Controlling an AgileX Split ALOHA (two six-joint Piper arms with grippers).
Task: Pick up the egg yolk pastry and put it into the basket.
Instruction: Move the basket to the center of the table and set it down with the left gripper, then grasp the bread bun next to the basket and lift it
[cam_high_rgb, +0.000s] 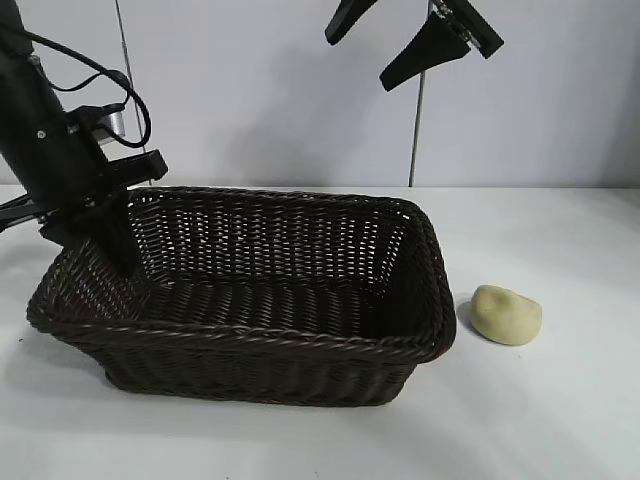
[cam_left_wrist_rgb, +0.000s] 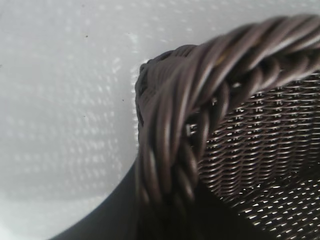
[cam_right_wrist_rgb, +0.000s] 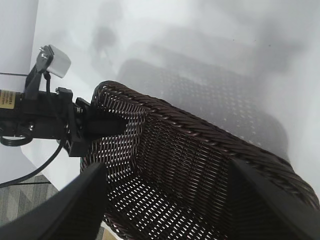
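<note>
The egg yolk pastry (cam_high_rgb: 506, 314), a small pale yellow lump, lies on the white table just right of the basket. The dark brown wicker basket (cam_high_rgb: 250, 365) stands mid-table with nothing inside it. My left gripper (cam_high_rgb: 120, 258) reaches down over the basket's left end. In the left wrist view the braided rim (cam_left_wrist_rgb: 200, 75) runs between the jaws of this gripper (cam_left_wrist_rgb: 165, 212), which are shut on it. My right gripper (cam_high_rgb: 362, 60) hangs high above the basket's back right, open and holding nothing. Its wrist view looks down between the two fingers (cam_right_wrist_rgb: 75, 205) into the basket (cam_right_wrist_rgb: 200, 135).
The white table (cam_high_rgb: 560, 420) extends to the front and right of the basket. A pale wall rises behind it. The left arm's cable (cam_high_rgb: 100, 75) loops above the basket's left end.
</note>
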